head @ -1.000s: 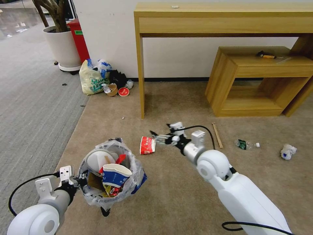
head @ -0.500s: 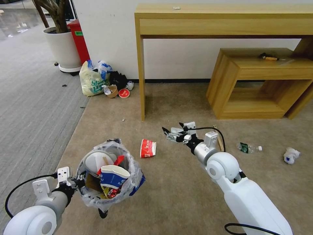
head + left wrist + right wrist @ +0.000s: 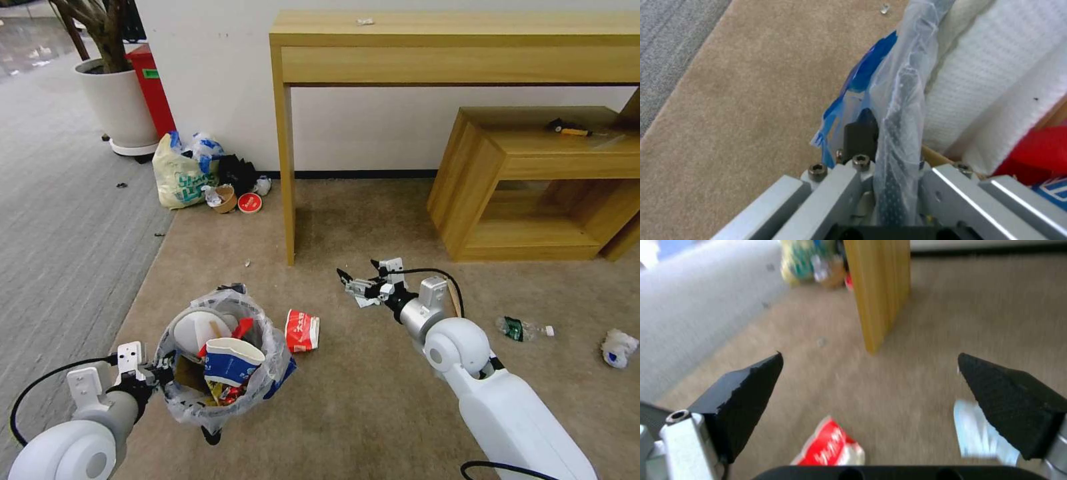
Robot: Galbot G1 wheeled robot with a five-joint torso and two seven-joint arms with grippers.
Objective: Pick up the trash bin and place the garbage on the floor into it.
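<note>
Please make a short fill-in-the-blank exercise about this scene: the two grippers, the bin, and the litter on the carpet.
1. The left gripper is shut on the rim of the ____, which is lined with a clear plastic bag.
2. The right gripper is ____, with nothing between its black fingertips.
3. The crushed red paper cup lies on the beige ____ beside the bin.
4. The small plastic bottle lies on the robot's ____ side.

Missing words: trash bin; open; carpet; right
</note>
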